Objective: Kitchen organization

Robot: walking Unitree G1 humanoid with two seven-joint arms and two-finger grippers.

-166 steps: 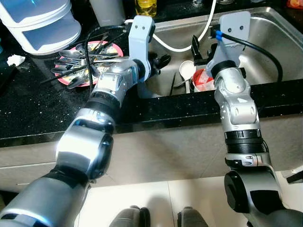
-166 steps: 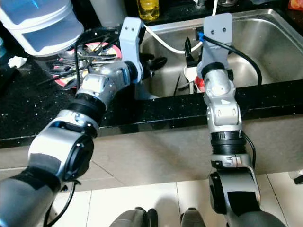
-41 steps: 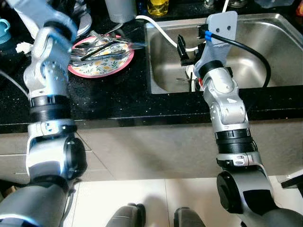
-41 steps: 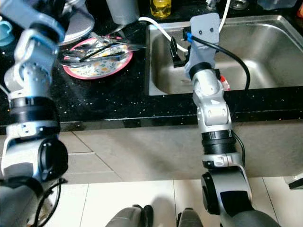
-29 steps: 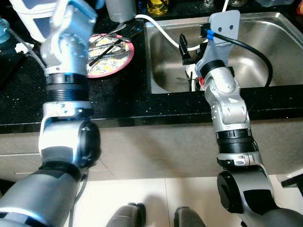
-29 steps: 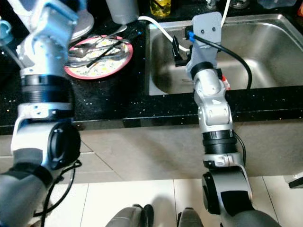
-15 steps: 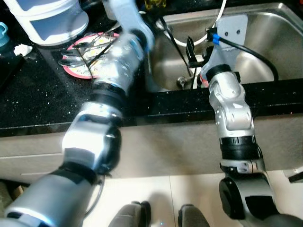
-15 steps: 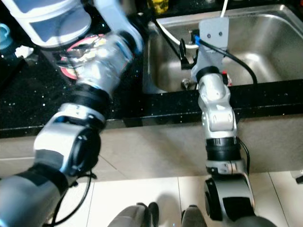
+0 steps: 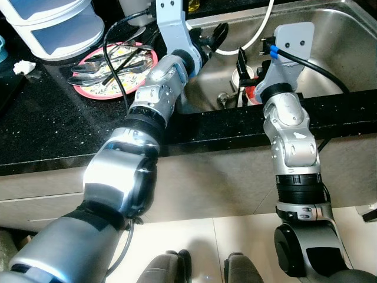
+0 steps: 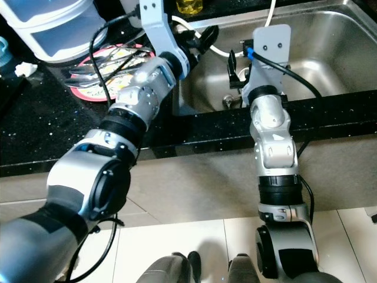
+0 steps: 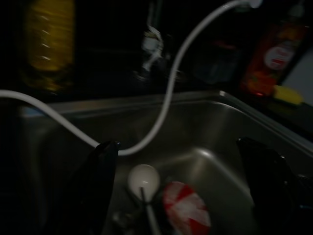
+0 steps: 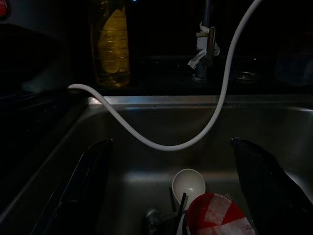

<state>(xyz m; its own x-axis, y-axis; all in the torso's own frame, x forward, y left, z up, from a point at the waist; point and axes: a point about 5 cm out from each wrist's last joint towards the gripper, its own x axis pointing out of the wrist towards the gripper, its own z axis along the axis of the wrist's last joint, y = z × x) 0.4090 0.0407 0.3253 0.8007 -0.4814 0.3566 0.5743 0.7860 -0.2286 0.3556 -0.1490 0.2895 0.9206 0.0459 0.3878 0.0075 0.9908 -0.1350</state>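
Since a second ago the left arm has risen and turned a little over the sink's (image 9: 330, 41) left rim, and the left pincer (image 9: 213, 36) now hangs above the basin corner.

From the left eye, the plate sits on the black table (image 9: 47, 130) left of the sink, heaped with cutlery (image 9: 100, 63). The right pincer (image 9: 241, 62) reaches into the basin over a white cup (image 9: 242, 75) and a red-and-white dish (image 9: 253, 94). A white hose (image 9: 259, 32) curves down into the sink. White tubs (image 9: 53, 23) stand at the table's far left.

From the right eye, the same layout shows; the left pincer's fingers (image 10: 207, 32) are spread and hold nothing.

The left wrist view, dark and blurred, shows that pincer's two fingers wide apart and empty above the basin, with the cup (image 11: 143, 178) and the dish (image 11: 186, 208) lying between them below.

The right wrist view shows its fingers (image 12: 83, 191) also spread wide, empty, with cup (image 12: 189, 183) and dish (image 12: 217, 215) on the sink floor, touching. A yellow bottle (image 12: 111, 44) and tap (image 12: 208, 44) stand behind the basin.
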